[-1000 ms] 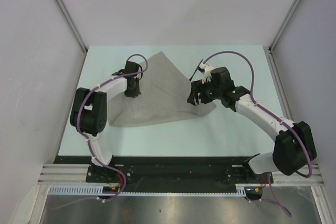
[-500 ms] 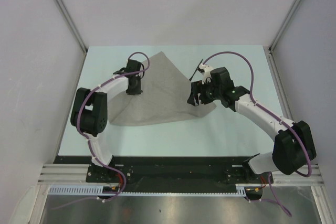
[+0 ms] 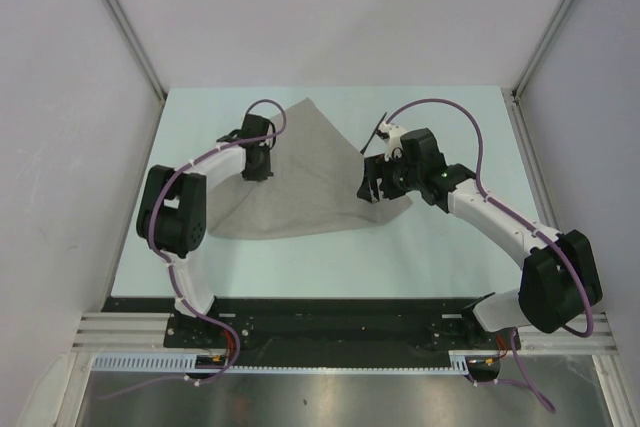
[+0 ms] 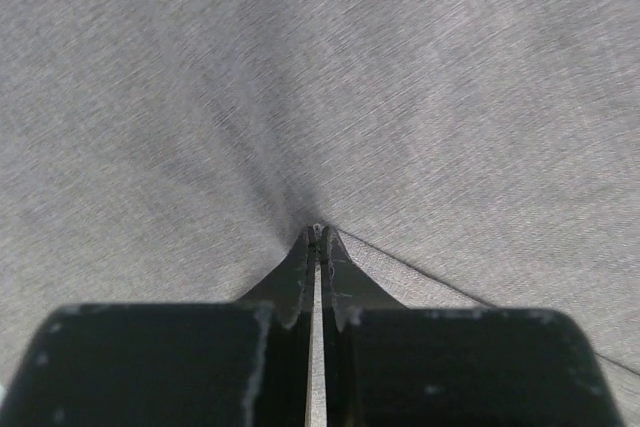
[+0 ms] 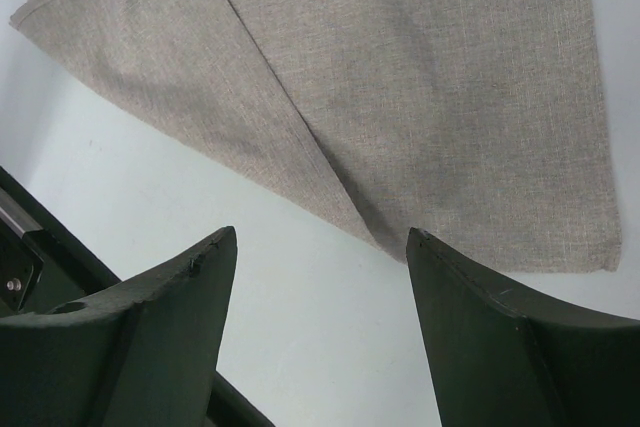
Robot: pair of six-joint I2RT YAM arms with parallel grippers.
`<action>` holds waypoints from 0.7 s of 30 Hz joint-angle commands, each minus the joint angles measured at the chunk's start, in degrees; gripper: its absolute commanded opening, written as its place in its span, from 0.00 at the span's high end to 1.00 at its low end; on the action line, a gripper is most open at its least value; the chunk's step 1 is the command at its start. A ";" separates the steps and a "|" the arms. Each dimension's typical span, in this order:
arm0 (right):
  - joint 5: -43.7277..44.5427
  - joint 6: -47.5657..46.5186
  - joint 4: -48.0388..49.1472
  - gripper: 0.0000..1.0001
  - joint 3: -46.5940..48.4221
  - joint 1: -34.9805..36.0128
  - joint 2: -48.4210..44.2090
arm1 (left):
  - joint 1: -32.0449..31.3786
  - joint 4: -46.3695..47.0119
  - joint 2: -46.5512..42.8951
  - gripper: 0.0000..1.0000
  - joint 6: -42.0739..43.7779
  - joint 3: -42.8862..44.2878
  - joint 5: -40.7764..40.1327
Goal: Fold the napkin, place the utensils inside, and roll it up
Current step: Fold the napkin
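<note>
The grey-beige napkin (image 3: 300, 172) lies folded into a rough triangle on the table. My left gripper (image 3: 257, 169) rests on its left part. In the left wrist view the gripper (image 4: 318, 233) is shut, pinching a pucker of the napkin (image 4: 450, 97). My right gripper (image 3: 372, 187) hovers open over the napkin's right corner. In the right wrist view the gripper (image 5: 320, 233) is open and empty, with the napkin (image 5: 430, 97) and its folded edge below. A thin black utensil (image 3: 379, 131) lies on the table just beyond the right wrist, partly hidden by it.
The pale table (image 3: 330, 257) ends in a black rail (image 3: 330, 309) at the near edge. Grey walls and metal posts (image 3: 125, 27) close in the left, back and right. The right arm's purple cable (image 3: 440, 104) loops above the table.
My left gripper has slid a little toward the far side with the napkin pinched in it, dragging the cloth slightly. The right gripper has barely moved.
</note>
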 commanded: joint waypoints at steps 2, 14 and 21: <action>0.32 -0.99 0.39 0.26 1.29 -0.17 0.08 | 0.06 4.86 0.42 1.00 1.88 2.61 6.39; 3.04 -0.64 -0.31 0.26 2.34 -0.17 0.35 | 1.11 -3.04 18.35 1.00 1.71 29.05 9.73; 6.64 0.94 0.48 0.26 2.34 -0.26 2.37 | 2.61 -5.07 28.63 1.00 0.21 48.38 16.41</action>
